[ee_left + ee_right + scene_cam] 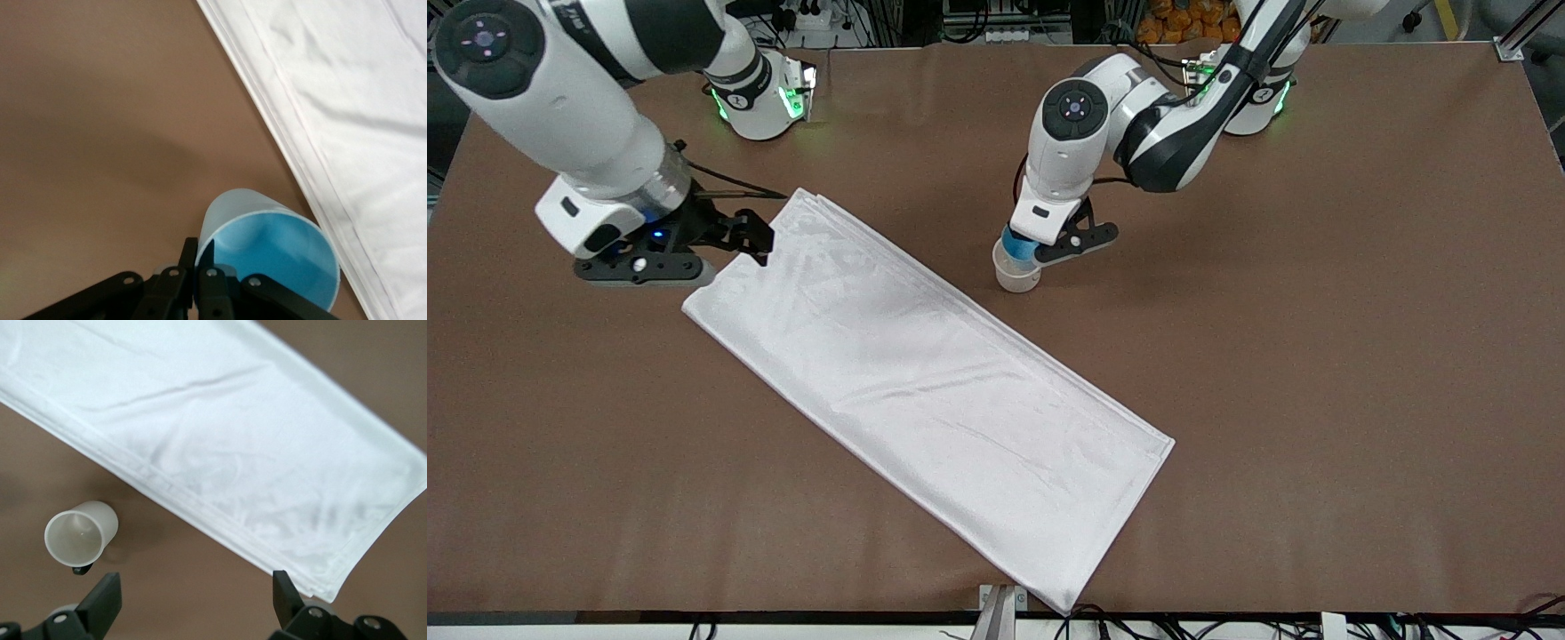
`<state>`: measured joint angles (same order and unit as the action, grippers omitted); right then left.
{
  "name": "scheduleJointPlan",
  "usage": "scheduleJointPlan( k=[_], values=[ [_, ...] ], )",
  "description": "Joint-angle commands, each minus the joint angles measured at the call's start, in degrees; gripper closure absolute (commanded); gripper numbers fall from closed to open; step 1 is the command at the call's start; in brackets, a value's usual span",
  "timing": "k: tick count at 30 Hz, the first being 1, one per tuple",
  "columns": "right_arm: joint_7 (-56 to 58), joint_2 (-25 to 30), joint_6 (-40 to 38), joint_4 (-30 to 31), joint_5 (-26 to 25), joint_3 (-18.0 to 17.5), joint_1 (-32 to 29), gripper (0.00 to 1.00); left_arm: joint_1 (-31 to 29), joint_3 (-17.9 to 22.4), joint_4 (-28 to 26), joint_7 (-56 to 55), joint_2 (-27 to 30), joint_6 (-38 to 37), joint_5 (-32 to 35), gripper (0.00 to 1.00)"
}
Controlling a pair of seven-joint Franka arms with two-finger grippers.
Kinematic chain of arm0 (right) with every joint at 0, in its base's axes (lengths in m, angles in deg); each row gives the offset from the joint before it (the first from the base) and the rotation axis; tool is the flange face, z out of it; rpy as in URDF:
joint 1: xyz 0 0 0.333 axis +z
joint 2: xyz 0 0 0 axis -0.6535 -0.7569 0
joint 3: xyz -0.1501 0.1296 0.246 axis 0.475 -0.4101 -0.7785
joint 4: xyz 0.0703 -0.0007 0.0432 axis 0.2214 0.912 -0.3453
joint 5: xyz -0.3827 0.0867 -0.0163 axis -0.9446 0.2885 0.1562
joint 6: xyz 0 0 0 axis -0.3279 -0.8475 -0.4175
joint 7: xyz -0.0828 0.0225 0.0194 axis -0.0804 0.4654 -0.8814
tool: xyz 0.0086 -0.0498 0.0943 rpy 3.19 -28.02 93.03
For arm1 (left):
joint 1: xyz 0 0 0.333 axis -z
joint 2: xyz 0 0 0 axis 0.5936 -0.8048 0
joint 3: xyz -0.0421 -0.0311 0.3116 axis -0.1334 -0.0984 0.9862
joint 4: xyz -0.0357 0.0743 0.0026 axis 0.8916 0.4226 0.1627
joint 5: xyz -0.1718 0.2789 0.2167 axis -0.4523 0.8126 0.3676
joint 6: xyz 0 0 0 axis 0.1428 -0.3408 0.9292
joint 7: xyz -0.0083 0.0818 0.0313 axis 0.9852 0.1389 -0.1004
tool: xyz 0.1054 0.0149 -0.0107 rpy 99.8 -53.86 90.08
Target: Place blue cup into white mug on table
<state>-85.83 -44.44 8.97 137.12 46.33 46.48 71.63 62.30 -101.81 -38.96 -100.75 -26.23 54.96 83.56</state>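
Note:
My left gripper (1032, 250) is shut on the blue cup (1015, 242) and holds it by the rim just over the white mug (1017, 277), which stands on the brown table (1316, 356) beside the cloth's long edge. In the left wrist view the fingers (191, 252) pinch the wall of the blue cup (277, 247), one inside and one outside; the mug is hidden there. The right wrist view shows the white mug (80, 535) upright with its inside bare. My right gripper (763, 247) (193, 600) is open and empty, over the cloth's corner nearest the right arm's base.
A long white folded cloth (925, 391) lies slantwise across the middle of the table, from near the right arm's base toward the front edge. It also shows in the left wrist view (347, 100) and the right wrist view (220, 440).

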Motion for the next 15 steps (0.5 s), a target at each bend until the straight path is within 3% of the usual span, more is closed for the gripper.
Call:
scheduleJointPlan(
  k=[1,6,15],
  values=[
    [3.1,1.0,-1.9,-0.4,-0.7,3.0,0.1,0.00,-0.4,-0.8,-6.8,-0.8,5.0,3.0,-0.9,1.00],
    [7.8,0.9,-1.5,-0.4,-0.6,5.8,0.1,0.00,-0.3,-1.7,-7.0,-0.8,4.8,3.1,-0.9,1.00],
    [9.5,0.4,-1.0,-0.5,0.0,5.7,-2.2,0.00,0.2,-2.3,-7.2,-1.4,3.9,6.4,-0.9,1.00]
  ],
)
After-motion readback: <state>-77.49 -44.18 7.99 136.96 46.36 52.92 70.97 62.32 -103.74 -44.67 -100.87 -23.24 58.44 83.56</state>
